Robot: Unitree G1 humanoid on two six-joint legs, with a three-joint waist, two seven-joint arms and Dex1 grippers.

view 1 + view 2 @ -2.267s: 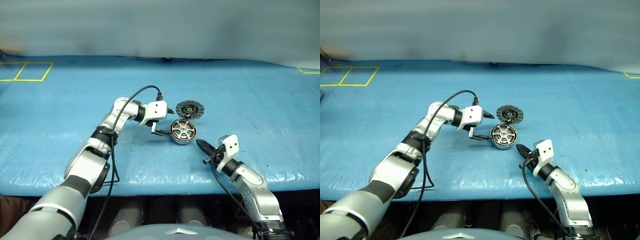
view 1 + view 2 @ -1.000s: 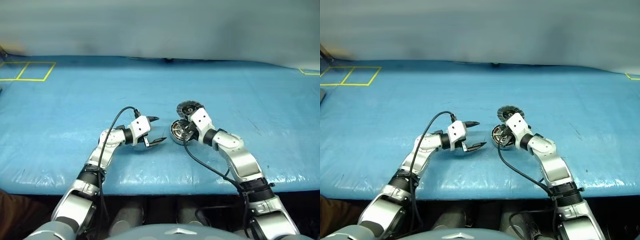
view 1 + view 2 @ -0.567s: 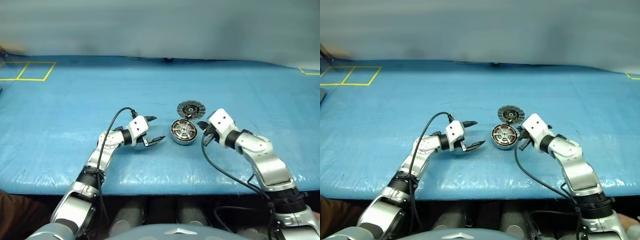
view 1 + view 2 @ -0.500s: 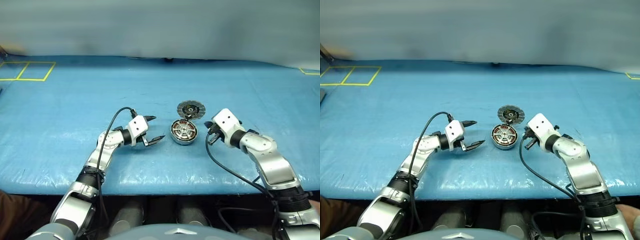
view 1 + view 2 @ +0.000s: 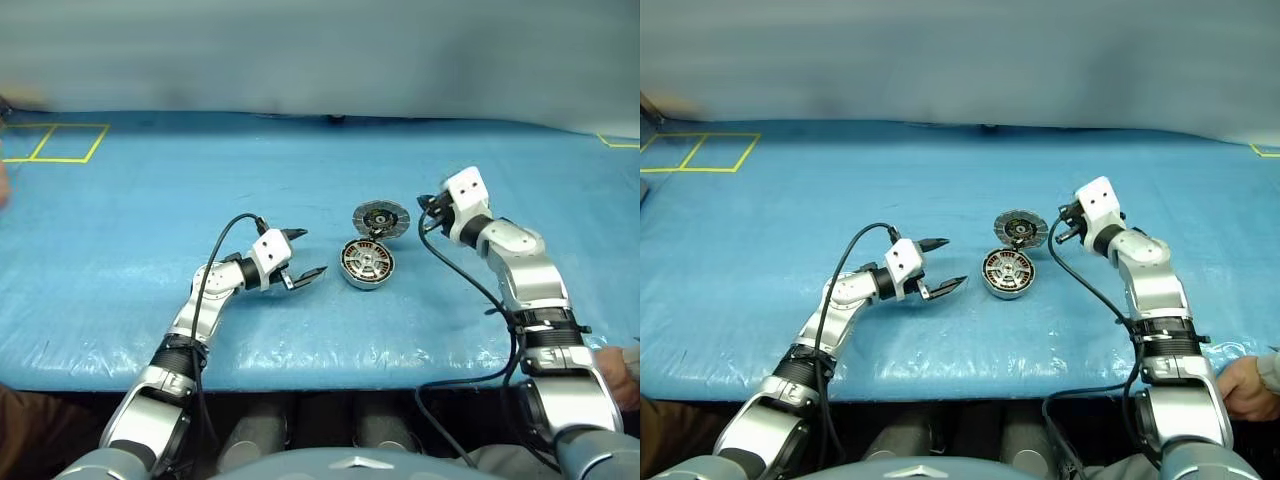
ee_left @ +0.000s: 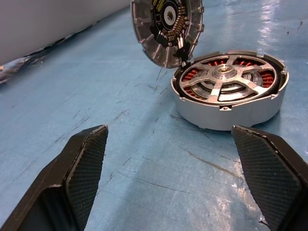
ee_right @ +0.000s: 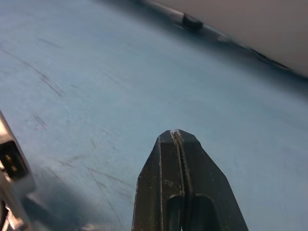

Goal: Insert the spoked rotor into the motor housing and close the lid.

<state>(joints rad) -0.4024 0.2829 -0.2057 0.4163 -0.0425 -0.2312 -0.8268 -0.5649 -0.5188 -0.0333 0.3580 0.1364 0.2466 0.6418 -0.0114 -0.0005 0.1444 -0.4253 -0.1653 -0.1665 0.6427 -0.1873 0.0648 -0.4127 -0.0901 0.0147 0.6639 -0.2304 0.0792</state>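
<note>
The motor housing [image 5: 367,265] lies mid-table on the blue sheet, with the spoked rotor [image 6: 225,77] seated inside it over the copper windings. Its lid [image 5: 381,218] stands open and tilted at the housing's far edge, the segmented inner face showing [image 6: 166,26]. My left gripper [image 5: 310,252] hovers open just left of the housing with nothing between its fingers [image 6: 84,163]. To the right of the lid and clear of it, my right gripper [image 5: 1068,226] is raised and shut on nothing [image 7: 176,137].
Yellow tape squares [image 5: 50,142] mark the far left of the blue table cover. A small dark object [image 5: 335,119] sits at the back edge. A person's hand [image 5: 1240,385] rests near the front right edge beside my right arm.
My right gripper has pulled back from the housing and lid, moving right, farther away and up, still shut. The left gripper has stayed open in place. The lid still stands open.
</note>
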